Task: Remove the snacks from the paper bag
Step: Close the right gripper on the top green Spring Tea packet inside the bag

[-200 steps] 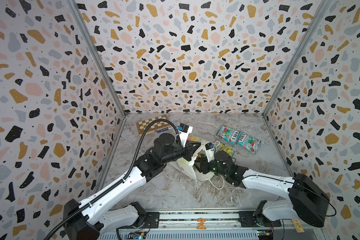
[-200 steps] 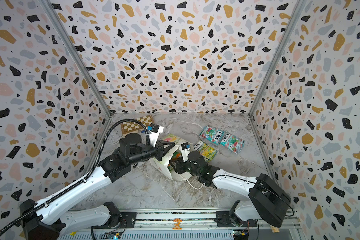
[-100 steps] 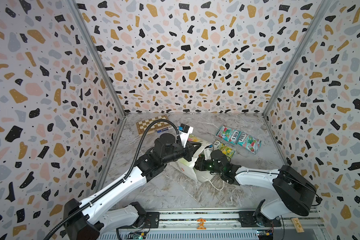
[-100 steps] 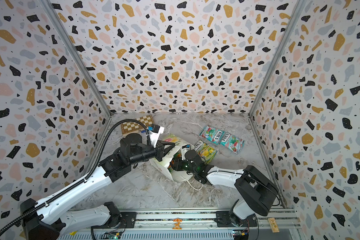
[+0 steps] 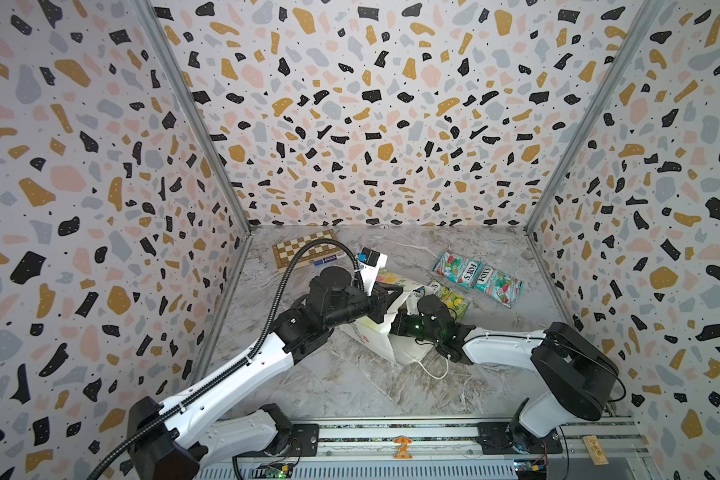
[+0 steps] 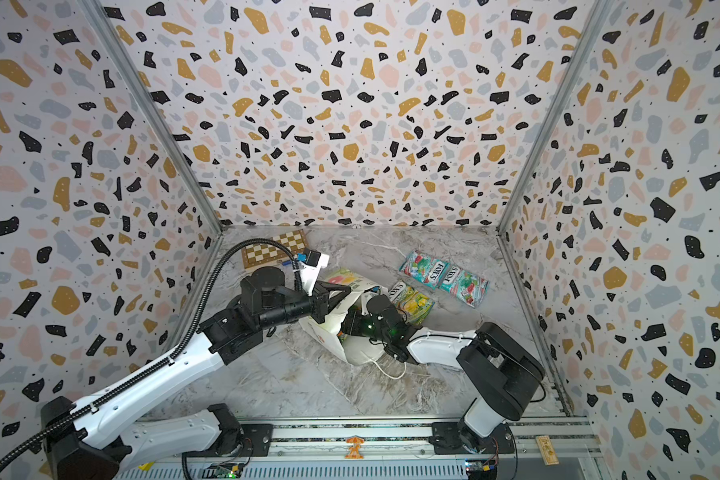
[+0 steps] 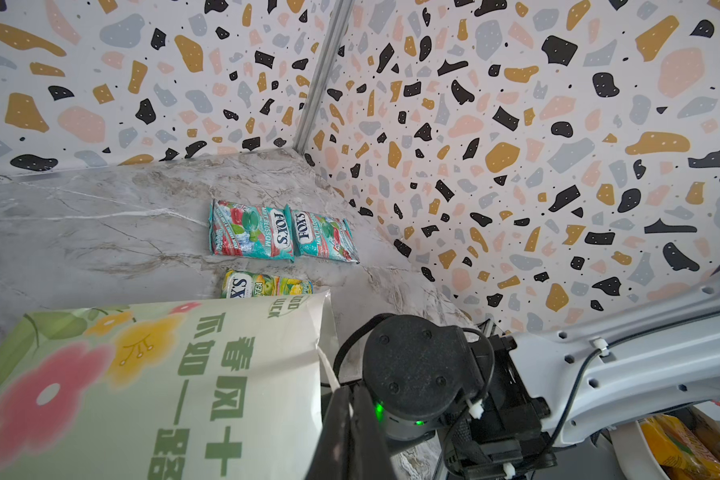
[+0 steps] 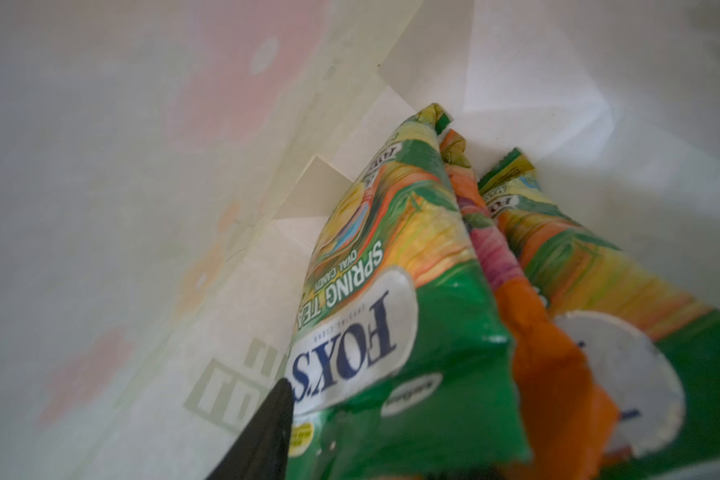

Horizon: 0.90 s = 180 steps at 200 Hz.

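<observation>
"Top views?"

"The paper bag (image 5: 404, 353) lay on its side, three snacks (image 5: 476, 277) already out just beyond it. The left gripper (image 5: 393, 297) was at its mouth and the right gripper (image 5: 402, 326) reached inside."

"Left wrist?"

"Jaws pinched shut on the bag's rim."

"Right wrist?"

"Three packets (image 8: 391, 311) lay inside, one finger (image 8: 262, 436) beside the green one. I couldn't tell its spread. The next move was probably to clamp that packet and withdraw."

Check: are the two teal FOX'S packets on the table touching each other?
Touching. In the left wrist view the teal packet nearer the side wall and the other teal packet meet edge to edge, with no gap between them.
</observation>
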Motion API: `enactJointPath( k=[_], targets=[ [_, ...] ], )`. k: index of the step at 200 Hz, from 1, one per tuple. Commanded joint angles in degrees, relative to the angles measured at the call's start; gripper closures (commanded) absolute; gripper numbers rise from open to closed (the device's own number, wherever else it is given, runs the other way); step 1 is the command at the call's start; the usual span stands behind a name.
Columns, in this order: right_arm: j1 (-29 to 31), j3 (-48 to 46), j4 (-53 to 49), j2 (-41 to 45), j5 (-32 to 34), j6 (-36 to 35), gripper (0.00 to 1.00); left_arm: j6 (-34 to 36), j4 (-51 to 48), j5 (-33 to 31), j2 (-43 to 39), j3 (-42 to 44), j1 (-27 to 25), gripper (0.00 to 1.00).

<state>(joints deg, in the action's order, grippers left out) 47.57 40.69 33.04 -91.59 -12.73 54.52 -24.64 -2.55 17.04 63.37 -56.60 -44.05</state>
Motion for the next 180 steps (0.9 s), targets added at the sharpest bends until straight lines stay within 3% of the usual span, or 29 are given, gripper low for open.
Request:
enactJointPath(
  k=[1, 34, 48, 78, 110, 180],
  targets=[
    [-0.31, 2.76, 0.42, -1.26, 0.7, 1.51, 0.5, 0.91, 1.84, 0.62, -0.02, 0.7, -0.33, 1.0],
    [-0.45, 4.54, 1.41, -4.37, 0.35, 1.31, 0.52, 1.13, 1.4, 0.14, -0.17, 0.63, -0.33, 1.0],
    [-0.64, 5.53, 1.33, -5.28, -0.26, 0.4, 0.59, 1.26, 1.14, -0.55, -0.43, 0.68, -0.33, 1.0],
    [-0.64, 5.99, 0.0, -3.96, -0.2, -2.42, 0.87, 1.76, 0.45, -2.13, -0.93, 0.87, -0.33, 1.0],
    [-0.64, 5.31, -3.16, -0.54, 1.05, -6.04, 1.0, 1.99, -0.12, -4.47, -1.06, 0.88, -0.33, 1.0],
    [-0.64, 3.64, -11.17, 7.48, 0.1, -13.38, 1.0, 1.73, -1.27, -10.45, -1.48, 0.7, -0.33, 1.0]
  ],
)
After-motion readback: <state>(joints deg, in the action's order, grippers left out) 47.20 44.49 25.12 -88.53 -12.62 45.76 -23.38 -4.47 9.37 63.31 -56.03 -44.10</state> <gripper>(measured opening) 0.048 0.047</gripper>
